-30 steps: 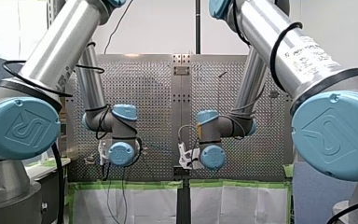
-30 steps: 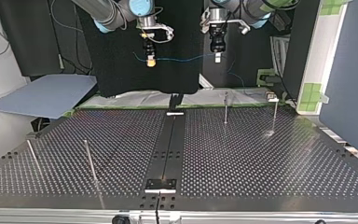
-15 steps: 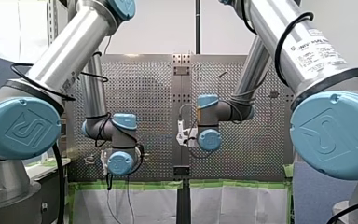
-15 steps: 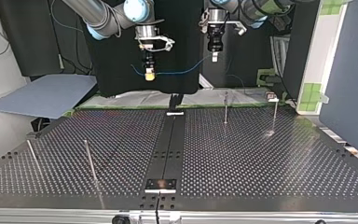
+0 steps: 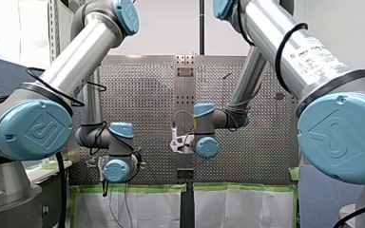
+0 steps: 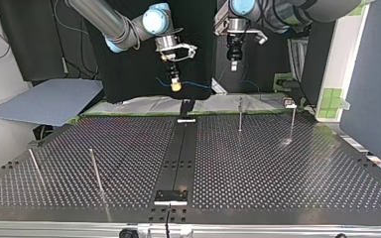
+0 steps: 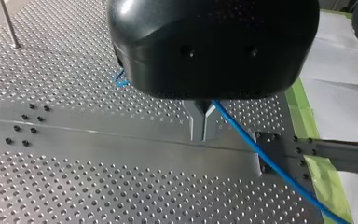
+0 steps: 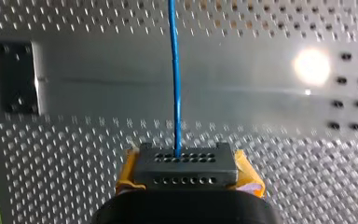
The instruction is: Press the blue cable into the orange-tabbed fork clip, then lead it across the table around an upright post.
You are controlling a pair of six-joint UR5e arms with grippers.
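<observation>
The thin blue cable [image 6: 198, 85] hangs in a short span between my two grippers, above the table's far edge in the top view. My right gripper [image 6: 176, 85], with yellow pads, is shut on the blue cable [image 8: 177, 93], which runs straight out ahead of the right gripper [image 8: 184, 161]. My left gripper [image 7: 203, 125] has its metal fingers shut on the blue cable [image 7: 270, 163], which trails off to one side over the perforated plate. In the top view the left gripper [image 6: 233, 63] hangs beside the right one. I see no orange-tabbed clip clearly.
Upright posts stand on the perforated table: two at the top view's far right [image 6: 239, 115] [image 6: 292, 121] and two at its near left [image 6: 95, 169] [image 6: 34, 166]. A dark centre strip [image 6: 178, 158] divides the plate. Another post [image 7: 7, 23] stands off to one side of my left gripper.
My right gripper has risen higher and moved toward the top view's right, closer to my left gripper. The cable span between them has shortened. My left gripper has dropped a little.
</observation>
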